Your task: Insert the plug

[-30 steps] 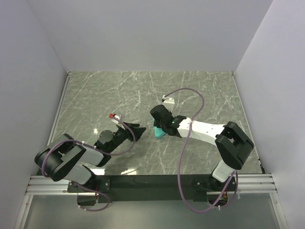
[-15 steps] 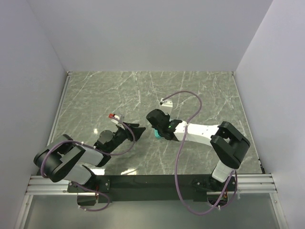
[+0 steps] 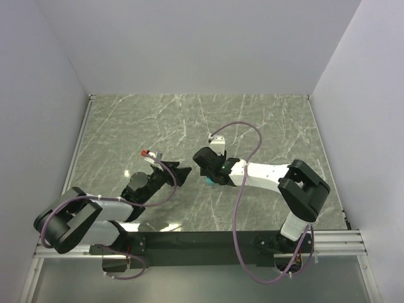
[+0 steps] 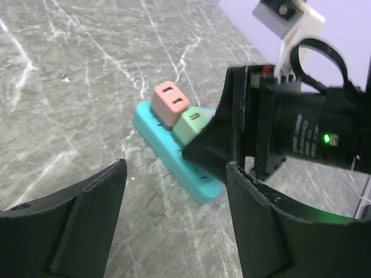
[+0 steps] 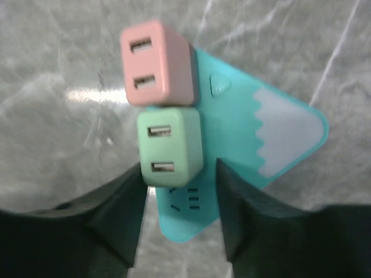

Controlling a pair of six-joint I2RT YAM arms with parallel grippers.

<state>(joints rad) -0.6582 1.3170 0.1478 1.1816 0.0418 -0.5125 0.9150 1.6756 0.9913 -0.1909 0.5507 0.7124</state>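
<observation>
Heads up, your right hand is the one that matters here. It sits right over the green plug, one finger on each side of its narrow width. The plug's longer side runs straight out along the hand's reach. I can't tell if the fingers are actually pinching it, since the wrist view shows a sliver of teal beside one finger. The green plug sits on the teal power strip, snug against the pink plug, mid tabletop. My guess is the next move is a straight push down into the strip, so keep it square and off the pink one. Your left hand is wide apart and empty, aimed at the strip from nearby.
</observation>
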